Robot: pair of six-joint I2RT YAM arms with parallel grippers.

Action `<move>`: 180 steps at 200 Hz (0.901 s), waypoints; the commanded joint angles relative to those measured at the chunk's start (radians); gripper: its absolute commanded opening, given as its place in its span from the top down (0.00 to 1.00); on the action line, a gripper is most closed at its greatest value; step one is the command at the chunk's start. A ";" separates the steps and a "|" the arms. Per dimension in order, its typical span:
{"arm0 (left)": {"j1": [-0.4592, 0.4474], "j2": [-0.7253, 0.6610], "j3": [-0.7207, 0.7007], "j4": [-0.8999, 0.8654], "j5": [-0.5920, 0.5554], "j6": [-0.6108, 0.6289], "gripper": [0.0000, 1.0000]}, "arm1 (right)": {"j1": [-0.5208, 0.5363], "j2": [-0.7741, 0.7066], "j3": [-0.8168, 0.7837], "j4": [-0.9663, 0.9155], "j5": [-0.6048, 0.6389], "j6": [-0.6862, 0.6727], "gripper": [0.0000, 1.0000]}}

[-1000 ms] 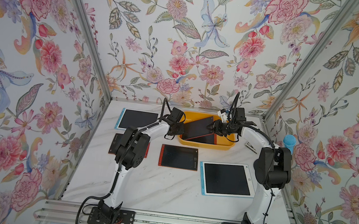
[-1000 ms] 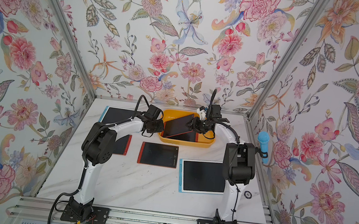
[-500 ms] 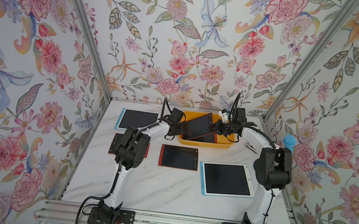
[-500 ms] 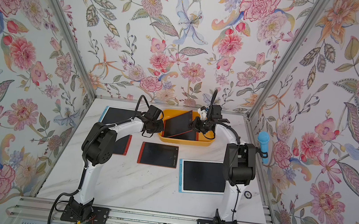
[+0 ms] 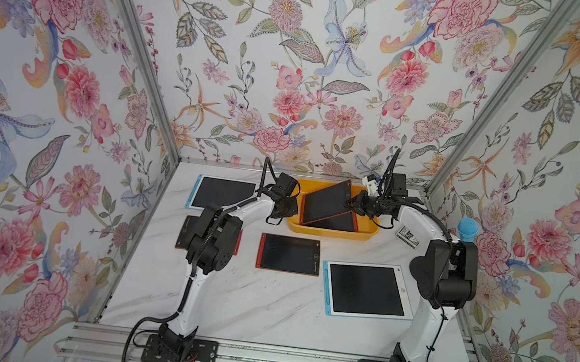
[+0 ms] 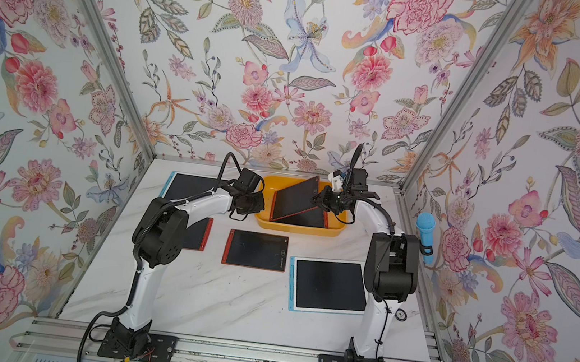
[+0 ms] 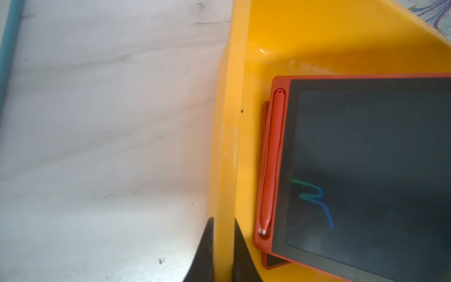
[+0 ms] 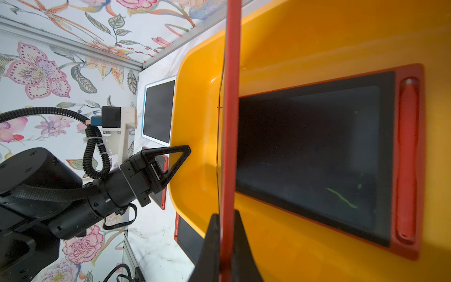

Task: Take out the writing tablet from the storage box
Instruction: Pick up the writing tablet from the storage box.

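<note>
The storage box is a yellow-orange tub at the back of the table. My left gripper is shut on its left rim. A red-framed writing tablet stands tilted in the box with its right side raised. My right gripper is shut on that raised red edge. The tablet's red stylus sits in its side slot. A second red tablet lies flat on the box floor beneath it.
On the table lie two red-framed tablets, the latter partly under my left arm, and two blue-framed ones. A blue microphone stands by the right wall, with a small label card near it.
My right gripper has closed onto the tablet's edge, and the tablet now stands steeper in the box. My left gripper has tightened on the rim.
</note>
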 commanded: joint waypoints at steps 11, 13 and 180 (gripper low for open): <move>0.020 0.004 0.077 0.017 -0.011 -0.013 0.90 | -0.027 -0.077 -0.006 0.004 0.011 0.011 1.00; 0.021 0.005 0.078 0.018 -0.010 -0.014 0.89 | -0.027 -0.077 -0.006 0.005 0.010 0.012 1.00; 0.032 -0.367 -0.077 -0.113 -0.033 0.050 0.00 | -0.005 -0.427 -0.201 0.072 -0.003 0.152 1.00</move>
